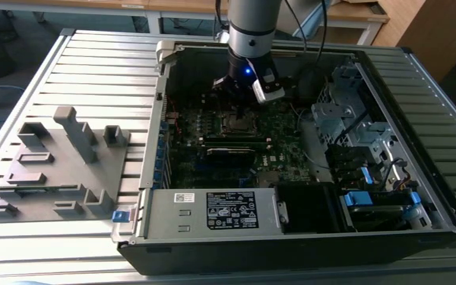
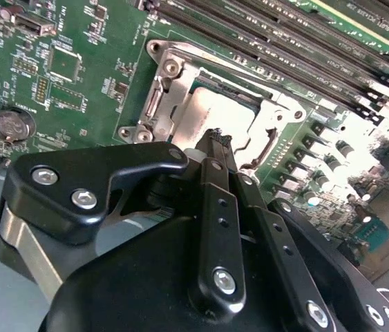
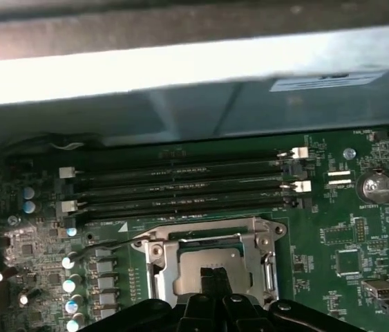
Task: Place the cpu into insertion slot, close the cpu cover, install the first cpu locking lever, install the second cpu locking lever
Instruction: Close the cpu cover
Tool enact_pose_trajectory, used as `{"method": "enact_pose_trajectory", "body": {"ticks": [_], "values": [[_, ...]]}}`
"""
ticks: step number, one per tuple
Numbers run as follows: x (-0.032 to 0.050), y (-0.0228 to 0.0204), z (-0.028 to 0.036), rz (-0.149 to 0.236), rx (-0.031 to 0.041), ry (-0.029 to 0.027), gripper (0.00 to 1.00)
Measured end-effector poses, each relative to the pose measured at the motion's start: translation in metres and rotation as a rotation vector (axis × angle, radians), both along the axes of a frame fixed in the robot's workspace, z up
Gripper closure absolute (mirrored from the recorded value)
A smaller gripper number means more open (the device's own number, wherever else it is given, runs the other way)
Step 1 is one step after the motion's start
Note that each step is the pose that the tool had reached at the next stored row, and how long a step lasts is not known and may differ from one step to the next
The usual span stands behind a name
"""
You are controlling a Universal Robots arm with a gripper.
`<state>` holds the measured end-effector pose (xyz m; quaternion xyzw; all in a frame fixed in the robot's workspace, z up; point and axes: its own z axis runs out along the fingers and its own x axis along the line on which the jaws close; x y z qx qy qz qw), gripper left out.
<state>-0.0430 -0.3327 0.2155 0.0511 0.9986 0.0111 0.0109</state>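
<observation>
The insertion slot (image 1: 238, 122) sits in the middle of the green motherboard inside the open computer case. In both wrist views the cpu (image 2: 208, 114) (image 3: 206, 259) lies flat in the slot, its dull silver top showing through the window of the cpu cover (image 2: 170, 86) (image 3: 161, 268), which lies down over it. My gripper (image 2: 215, 138) (image 3: 208, 277) hangs just above the cpu's middle, its black fingers pressed together with nothing between them. A thin wire locking lever (image 3: 108, 243) runs beside the socket; a curved lever hook (image 2: 269, 145) shows at the cover's edge.
Long black memory slots (image 3: 180, 183) run beside the socket. A coin battery (image 2: 14, 124) sits on the board. The case walls, a drive cage (image 1: 347, 113) and a power supply box (image 1: 212, 211) ring the board. A grey fixture plate (image 1: 57, 166) lies outside on the slatted table.
</observation>
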Motion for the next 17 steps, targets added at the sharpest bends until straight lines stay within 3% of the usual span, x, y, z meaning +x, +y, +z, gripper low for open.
{"method": "enact_pose_trajectory", "body": {"ticks": [13, 17], "values": [[-0.0027, -0.0077, -0.0001, 0.000, 0.0001, -0.0045, 0.89], [-0.0033, -0.0078, -0.0001, 0.000, -0.0002, -0.0054, 0.89]]}}
